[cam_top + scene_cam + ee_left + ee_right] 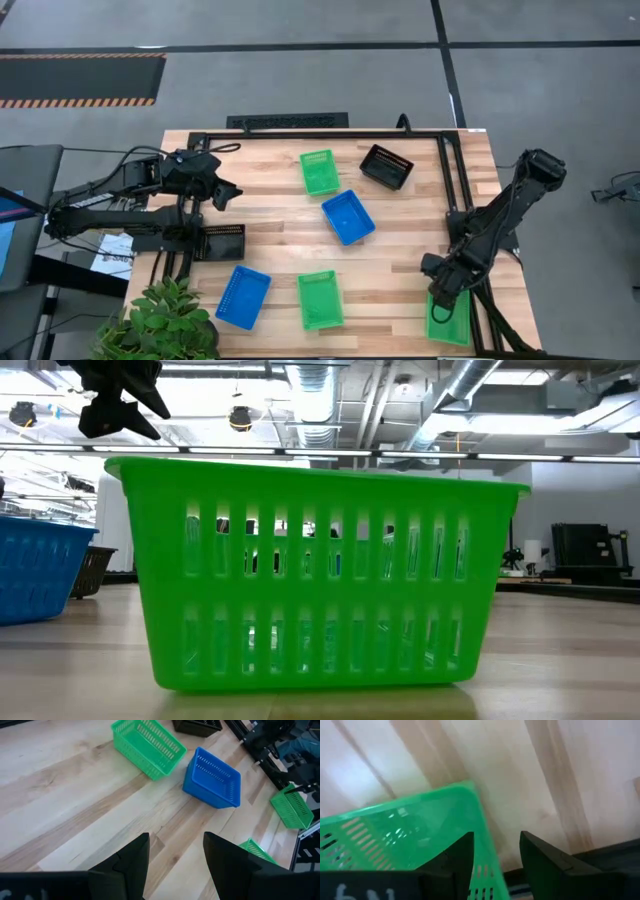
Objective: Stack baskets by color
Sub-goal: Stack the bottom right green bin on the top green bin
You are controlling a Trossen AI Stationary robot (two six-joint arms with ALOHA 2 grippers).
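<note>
Nearest the low camera, a green basket (315,575) fills the view. You have your left gripper (226,193) raised over the left part of the table (270,240), fingers spread and holding nothing; a black basket (222,242) lies just under that arm. Moving right come the near blue basket (243,296), two green ones, the middle blue basket (348,217) and a far black basket (387,166). Your right gripper (444,283) is at the corner green basket (449,320), fingers apart, apparently astride its rim (470,805). That basket lies nearer you than the gripper, long axis running front to back, so the right arm looks best placed.
</note>
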